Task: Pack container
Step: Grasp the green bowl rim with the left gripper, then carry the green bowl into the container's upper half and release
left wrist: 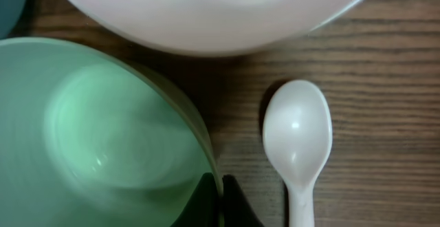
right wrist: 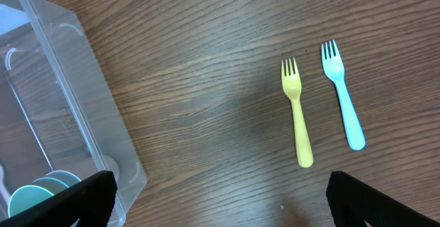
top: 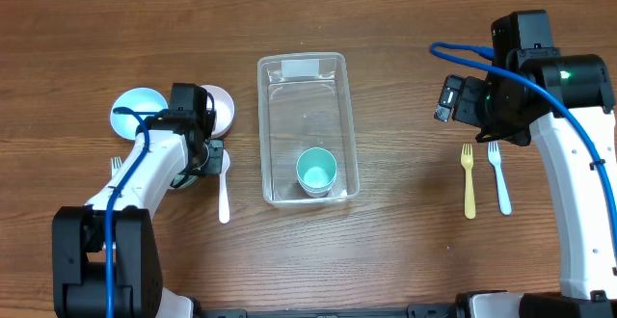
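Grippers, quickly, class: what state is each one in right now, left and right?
Left gripper: closed, pinching the rim of the green cup.
Right gripper: open, holding nothing.

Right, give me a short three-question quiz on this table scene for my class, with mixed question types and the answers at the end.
1. True or false: the container is empty.
2. Which arm's gripper is pinching the rim of the green cup?
3. How many forks are in view, and in which colours?
Key: 1. False, it holds a teal cup. 2. The left gripper. 3. Three: a yellow fork, a blue fork and a white fork.
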You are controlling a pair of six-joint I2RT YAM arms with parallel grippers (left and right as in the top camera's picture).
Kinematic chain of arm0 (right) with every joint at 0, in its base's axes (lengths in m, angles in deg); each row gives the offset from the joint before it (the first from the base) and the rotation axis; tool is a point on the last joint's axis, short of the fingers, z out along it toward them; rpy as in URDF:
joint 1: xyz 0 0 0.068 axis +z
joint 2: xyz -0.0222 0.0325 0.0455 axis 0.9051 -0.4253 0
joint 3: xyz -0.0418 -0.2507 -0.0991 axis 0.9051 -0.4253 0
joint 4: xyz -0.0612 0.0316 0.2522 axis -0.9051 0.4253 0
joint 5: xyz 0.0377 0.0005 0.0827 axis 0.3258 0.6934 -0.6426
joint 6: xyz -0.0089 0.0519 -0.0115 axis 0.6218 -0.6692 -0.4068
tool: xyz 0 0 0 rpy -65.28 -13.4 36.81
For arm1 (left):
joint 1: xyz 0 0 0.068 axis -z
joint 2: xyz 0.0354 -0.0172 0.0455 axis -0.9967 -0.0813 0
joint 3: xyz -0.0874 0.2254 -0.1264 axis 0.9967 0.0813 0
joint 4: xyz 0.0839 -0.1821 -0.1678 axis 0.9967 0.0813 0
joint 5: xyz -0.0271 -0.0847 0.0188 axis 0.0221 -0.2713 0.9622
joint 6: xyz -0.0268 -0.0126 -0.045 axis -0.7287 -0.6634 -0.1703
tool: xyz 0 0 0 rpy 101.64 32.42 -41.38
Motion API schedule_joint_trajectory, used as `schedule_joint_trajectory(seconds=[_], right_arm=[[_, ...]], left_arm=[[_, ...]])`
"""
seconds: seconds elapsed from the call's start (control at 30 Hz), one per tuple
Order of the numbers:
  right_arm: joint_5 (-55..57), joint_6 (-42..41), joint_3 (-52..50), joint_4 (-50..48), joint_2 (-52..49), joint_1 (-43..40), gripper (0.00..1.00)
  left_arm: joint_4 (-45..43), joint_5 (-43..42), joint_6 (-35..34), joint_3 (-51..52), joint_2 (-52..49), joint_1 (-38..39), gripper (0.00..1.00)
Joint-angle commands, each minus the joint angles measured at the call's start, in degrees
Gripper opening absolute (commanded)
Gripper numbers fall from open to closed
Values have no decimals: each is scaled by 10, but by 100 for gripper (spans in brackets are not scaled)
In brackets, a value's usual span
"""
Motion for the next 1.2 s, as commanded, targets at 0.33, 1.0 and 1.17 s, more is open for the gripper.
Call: schedule_joint_trajectory(seconds=[0.33, 1.0, 1.17], right_arm=[[3, 2, 14, -3, 11, -2, 100], [3, 2, 14, -3, 11, -2, 100], [3, 2, 14, -3, 11, -2, 100]], left_arm=[[151, -18, -71, -94, 98, 12, 4], [-62, -59, 139, -202, 42, 278, 4], [-78, -31, 151, -202, -30, 282, 4]])
